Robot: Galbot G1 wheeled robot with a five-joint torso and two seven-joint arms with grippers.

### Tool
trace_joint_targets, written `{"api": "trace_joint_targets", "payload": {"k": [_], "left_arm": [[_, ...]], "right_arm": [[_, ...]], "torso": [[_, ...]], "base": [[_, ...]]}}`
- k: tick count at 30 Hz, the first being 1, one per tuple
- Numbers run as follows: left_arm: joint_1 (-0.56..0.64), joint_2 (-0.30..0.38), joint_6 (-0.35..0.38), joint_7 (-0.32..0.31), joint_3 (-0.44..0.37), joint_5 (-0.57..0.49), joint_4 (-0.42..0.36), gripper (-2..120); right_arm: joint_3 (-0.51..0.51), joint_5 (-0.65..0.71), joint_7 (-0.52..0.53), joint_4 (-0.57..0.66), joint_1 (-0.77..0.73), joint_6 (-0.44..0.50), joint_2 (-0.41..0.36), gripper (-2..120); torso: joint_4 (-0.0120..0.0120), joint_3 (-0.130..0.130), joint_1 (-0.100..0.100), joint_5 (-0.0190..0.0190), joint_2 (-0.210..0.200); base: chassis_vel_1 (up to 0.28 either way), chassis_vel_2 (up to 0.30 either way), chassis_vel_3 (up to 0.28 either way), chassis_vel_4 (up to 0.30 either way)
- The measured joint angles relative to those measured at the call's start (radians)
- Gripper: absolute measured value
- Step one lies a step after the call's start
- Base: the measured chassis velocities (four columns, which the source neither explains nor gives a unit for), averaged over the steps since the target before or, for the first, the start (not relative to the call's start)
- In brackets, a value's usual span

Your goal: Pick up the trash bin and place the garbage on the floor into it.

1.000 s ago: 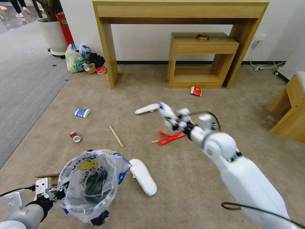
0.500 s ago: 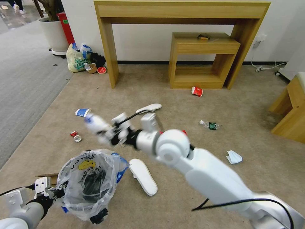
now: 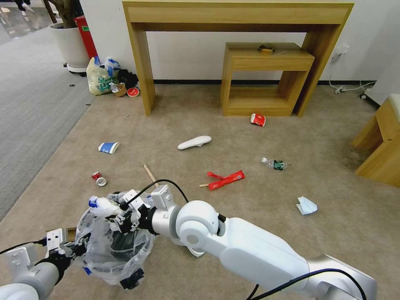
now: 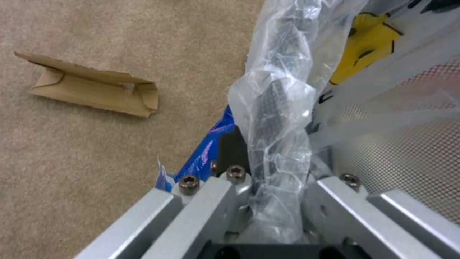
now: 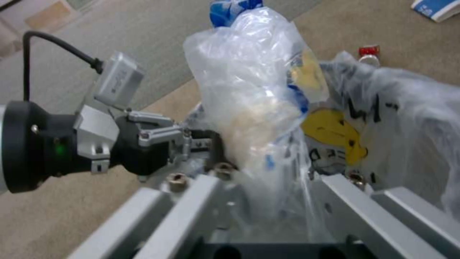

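Observation:
My left gripper (image 3: 77,249) is shut on the rim of the black trash bin (image 3: 116,246), which hangs low above the beige floor (image 3: 258,225); the left wrist view shows the bag-wrapped rim (image 4: 275,144) between the jaws. My right gripper (image 3: 114,210) is over the bin's mouth, starting to open on a crumpled clear plastic piece with a blue end (image 3: 100,205) (image 5: 249,90). Garbage lies around: blue-white cup (image 3: 108,147), crushed can (image 3: 98,179), wooden stick (image 3: 148,171), white insole (image 3: 194,142), red wrappers (image 3: 225,180), plastic bottle (image 3: 275,163), tissue (image 3: 307,205), cardboard (image 4: 96,91).
A tall wooden console (image 3: 237,16) with a smaller wooden table (image 3: 266,62) under it stands against the far wall. A yellowish-green tied bag (image 3: 99,77) sits by a white planter (image 3: 68,43). Grey carpet (image 3: 29,108) runs along the left; wooden furniture (image 3: 381,141) stands at right.
My right arm swung left from the middle of the floor to above the bin, carrying the clear plastic piece. The left gripper kept the bin in place.

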Motion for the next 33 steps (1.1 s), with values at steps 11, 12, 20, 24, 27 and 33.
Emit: {"api": "trace_joint_targets", "payload": {"k": [11, 12, 20, 24, 27, 33], "left_arm": [[-0.008, 0.003, 0.000, -0.006, 0.000, -0.008, 0.000, 0], [-0.009, 0.003, 0.000, -0.007, 0.000, -0.008, 0.000, 0], [-0.011, 0.006, 0.000, -0.011, -0.003, -0.010, 0.000, 0], [-0.012, 0.004, 0.000, -0.012, -0.004, -0.011, 0.002, 0], [-0.012, 0.002, 0.000, -0.012, -0.004, -0.010, 0.003, 0], [-0.017, 0.002, 0.000, -0.012, -0.006, -0.010, 0.016, 0]], "right_arm": [[0.012, -0.011, 0.017, 0.011, -0.017, 0.003, -0.007, 53], [0.013, -0.011, 0.017, 0.013, -0.017, 0.003, -0.007, 58], [0.025, -0.012, 0.020, 0.039, -0.019, 0.006, -0.008, 86], [0.049, -0.005, 0.031, 0.052, -0.017, 0.007, -0.003, 97], [0.094, 0.002, 0.038, 0.072, -0.015, 0.007, -0.005, 100], [0.181, 0.001, 0.044, 0.106, -0.036, -0.001, -0.037, 100]], "torso": [[0.0000, 0.000, 0.000, 0.0000, 0.000], [0.0000, 0.000, 0.000, 0.0000, 0.000], [0.0000, 0.000, 0.000, 0.0000, 0.000], [0.0000, 0.000, 0.000, 0.0001, 0.000], [0.0001, 0.000, 0.000, 0.0001, 0.000], [0.0001, 0.000, 0.000, 0.0001, 0.000]], "base": [[0.000, 0.000, 0.000, 0.000], [0.000, 0.000, 0.000, 0.000], [0.000, 0.000, 0.000, 0.000], [0.000, 0.000, 0.000, 0.000], [0.000, 0.000, 0.000, 0.000], [0.000, 0.000, 0.000, 0.000]]}}
